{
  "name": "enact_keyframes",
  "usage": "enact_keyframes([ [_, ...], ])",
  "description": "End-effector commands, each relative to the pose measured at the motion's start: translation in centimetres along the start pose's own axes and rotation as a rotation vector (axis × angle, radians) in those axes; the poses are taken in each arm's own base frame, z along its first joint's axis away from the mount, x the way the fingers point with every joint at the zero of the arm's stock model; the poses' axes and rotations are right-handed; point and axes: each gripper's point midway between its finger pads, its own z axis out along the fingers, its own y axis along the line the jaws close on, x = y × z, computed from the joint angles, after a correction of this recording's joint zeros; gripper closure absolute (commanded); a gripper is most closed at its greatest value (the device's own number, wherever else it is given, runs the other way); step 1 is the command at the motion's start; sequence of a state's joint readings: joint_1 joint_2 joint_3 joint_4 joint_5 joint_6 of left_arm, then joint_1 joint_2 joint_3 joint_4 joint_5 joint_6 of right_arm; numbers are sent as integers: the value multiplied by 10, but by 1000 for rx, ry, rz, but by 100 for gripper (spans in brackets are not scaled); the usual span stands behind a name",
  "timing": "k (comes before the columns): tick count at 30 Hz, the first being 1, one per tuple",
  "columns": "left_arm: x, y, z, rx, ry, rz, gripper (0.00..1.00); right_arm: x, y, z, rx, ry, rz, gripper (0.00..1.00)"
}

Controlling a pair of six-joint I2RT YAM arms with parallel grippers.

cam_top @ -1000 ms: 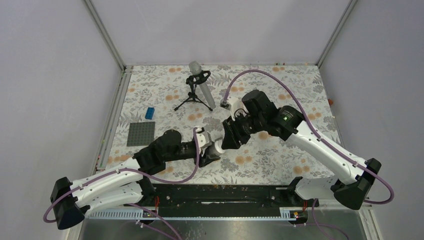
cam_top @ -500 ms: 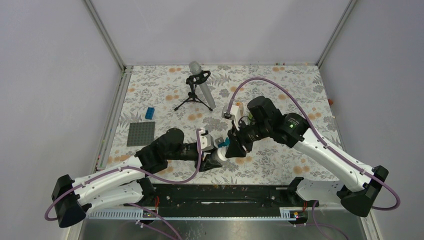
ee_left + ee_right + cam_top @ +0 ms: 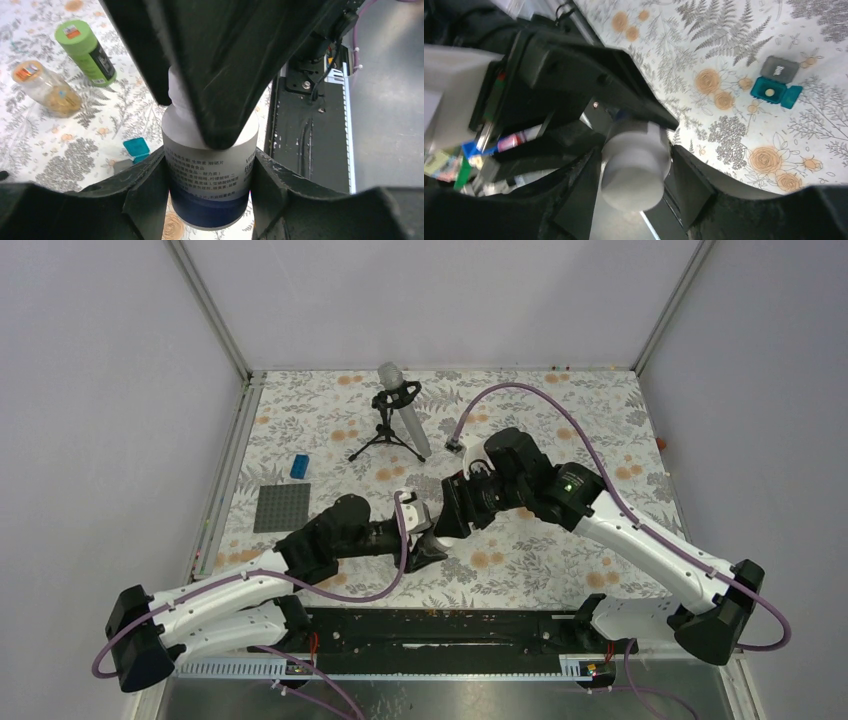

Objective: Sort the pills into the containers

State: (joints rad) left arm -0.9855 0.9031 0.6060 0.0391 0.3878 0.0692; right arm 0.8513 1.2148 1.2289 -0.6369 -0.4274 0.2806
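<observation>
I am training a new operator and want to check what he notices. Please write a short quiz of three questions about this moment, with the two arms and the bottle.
1. True or false: the left gripper is shut on the white bottle.
2. What does the right gripper clamp? A) the cap of the bottle B) a spoon C) a cup
3. Fill in: the teal pill box on the table lies open and holds one ____.
Key: 1 true; 2 A; 3 pill.
</observation>
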Motion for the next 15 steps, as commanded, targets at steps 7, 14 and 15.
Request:
enact_keyframes([
  [7,-69,2,-4,-24,-258,117,100,-58,-20,-4,219,-246,200,16],
  [14,-64,2,-5,-28,-243,105,100,-70,-6,-22,169,-323,168,8],
  [15,-63,2,-5,-28,-240,104,100,-71,-4,-24,164,-332,165,7],
])
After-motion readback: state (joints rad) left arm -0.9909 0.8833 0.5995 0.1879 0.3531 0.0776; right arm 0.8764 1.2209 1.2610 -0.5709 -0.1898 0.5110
